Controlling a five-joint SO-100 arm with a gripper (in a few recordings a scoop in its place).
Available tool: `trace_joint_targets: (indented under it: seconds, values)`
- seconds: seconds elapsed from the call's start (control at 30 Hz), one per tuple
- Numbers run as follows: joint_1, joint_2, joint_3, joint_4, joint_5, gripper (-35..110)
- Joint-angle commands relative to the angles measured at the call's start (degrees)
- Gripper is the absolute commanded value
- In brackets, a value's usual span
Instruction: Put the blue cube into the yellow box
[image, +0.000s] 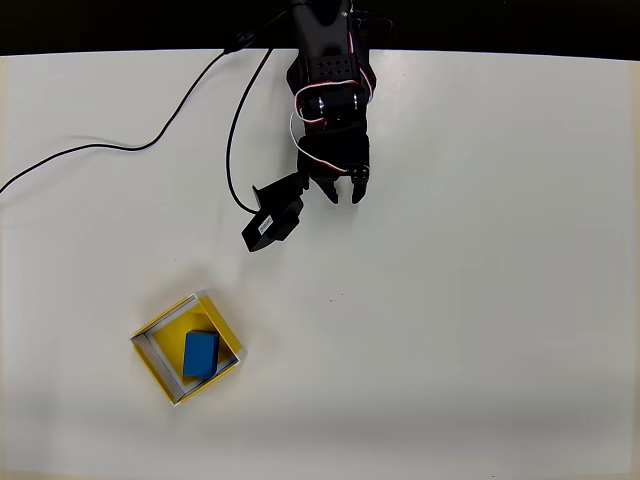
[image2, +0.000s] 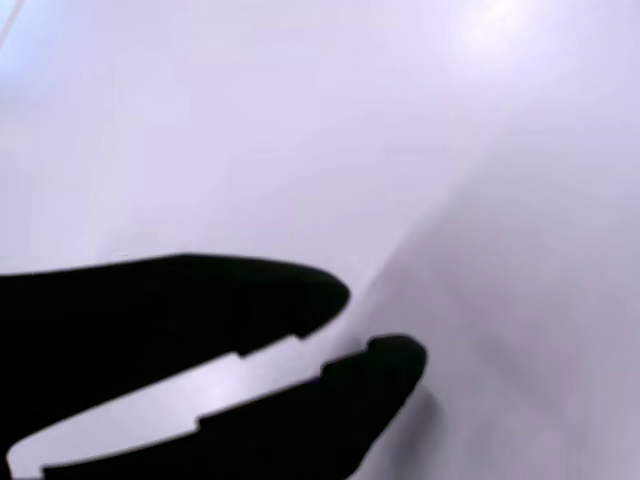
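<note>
- Overhead view: the cube lies inside the box, toward its lower right wall. The box sits on the table, well apart from the gripper, down and left of it.
- Wrist view: the gripper holds nothing, its black fingers slightly apart over bare table.

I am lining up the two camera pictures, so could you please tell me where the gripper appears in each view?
Overhead view: the gripper sits upper centre, near the table's far edge, fingertips slightly apart, well away from the yellow box holding the blue cube.
Wrist view: the gripper is at lower left, two dark fingers with a narrow gap, nothing between them.
Shared landmark: the white table, bare beneath the fingers in both.
</note>
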Motion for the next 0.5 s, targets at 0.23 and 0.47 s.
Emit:
trace_joint_targets:
  seconds: [0.23,0.47]
  values:
    - [4.7,1.4,1.5,4.5,-0.6,13]
    - [8.1,1.4,1.5,4.5,-0.6,17]
